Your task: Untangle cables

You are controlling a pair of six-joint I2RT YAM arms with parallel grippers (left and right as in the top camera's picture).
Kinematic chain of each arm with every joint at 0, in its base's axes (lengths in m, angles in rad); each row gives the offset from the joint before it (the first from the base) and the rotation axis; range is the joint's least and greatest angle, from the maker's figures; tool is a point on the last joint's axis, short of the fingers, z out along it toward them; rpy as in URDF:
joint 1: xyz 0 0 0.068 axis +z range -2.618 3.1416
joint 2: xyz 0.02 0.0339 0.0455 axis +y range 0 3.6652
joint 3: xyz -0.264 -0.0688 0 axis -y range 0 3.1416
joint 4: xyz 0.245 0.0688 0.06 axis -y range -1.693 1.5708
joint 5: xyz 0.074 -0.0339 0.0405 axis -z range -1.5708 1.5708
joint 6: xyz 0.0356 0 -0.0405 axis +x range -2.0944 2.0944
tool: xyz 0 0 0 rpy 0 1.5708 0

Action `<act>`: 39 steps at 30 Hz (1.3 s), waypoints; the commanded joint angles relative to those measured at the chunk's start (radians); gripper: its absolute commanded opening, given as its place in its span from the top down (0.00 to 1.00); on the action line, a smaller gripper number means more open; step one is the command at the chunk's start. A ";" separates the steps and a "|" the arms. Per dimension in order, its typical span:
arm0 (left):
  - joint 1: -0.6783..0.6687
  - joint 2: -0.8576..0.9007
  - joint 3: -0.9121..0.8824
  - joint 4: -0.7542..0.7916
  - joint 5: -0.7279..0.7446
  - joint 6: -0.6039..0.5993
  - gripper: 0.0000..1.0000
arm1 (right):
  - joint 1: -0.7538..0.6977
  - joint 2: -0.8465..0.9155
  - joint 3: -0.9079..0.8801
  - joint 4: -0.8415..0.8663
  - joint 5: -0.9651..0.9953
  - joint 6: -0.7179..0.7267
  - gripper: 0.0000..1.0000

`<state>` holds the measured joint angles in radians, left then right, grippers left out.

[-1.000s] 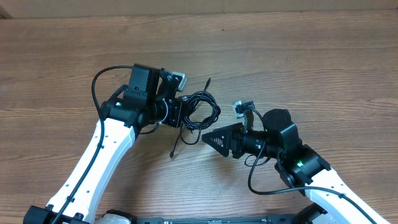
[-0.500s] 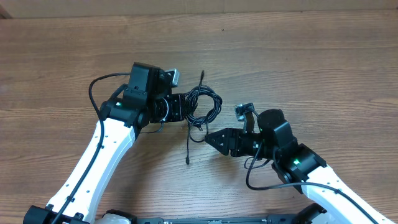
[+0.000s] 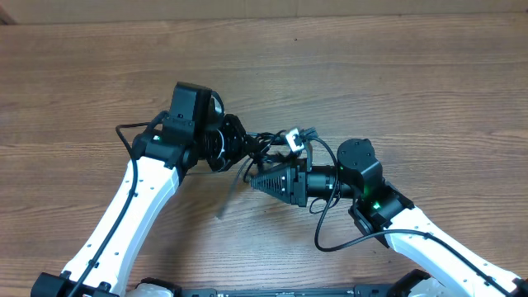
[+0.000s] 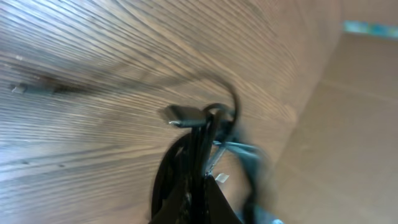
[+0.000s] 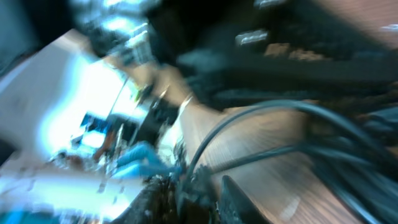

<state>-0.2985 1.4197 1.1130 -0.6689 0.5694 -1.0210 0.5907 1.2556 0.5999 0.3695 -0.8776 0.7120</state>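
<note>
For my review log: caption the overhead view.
Left gripper grips the cables; right gripper has its tip close beside them.

1. A wooden table (image 3: 429, 91) fills the overhead view, mid-brown, its grain running left to right.
2. A paler tan strip (image 3: 165, 8), plain and flat, runs along its far edge.
3. In the left wrist view a tan panel (image 4: 348, 124) stands beside the table, with a small teal strip (image 4: 373, 28) near its top.
4. Light falls soft and even across the wood.

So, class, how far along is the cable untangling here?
Done: nothing visible; the cables are one bunch, with one end trailing loose. In hand: the left claw is shut on the bunch, and the right claw reaches into it, its grip lost in blur. Left: separating every cord.
</note>
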 commanded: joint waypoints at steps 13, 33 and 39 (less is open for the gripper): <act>0.082 -0.002 0.010 0.204 0.134 0.037 0.96 | 0.002 -0.002 0.015 -0.380 0.133 -0.129 0.75; 0.082 -0.002 0.010 0.150 0.450 0.970 0.96 | -0.167 -0.003 0.015 -0.242 -0.111 0.110 0.60; 0.082 -0.002 0.010 0.149 0.253 0.536 0.96 | -0.167 -0.003 0.015 -0.240 -0.079 0.099 0.58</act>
<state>-0.2157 1.4204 1.1114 -0.5240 0.9344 -0.2195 0.4259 1.2560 0.6041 0.1200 -0.9573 0.8192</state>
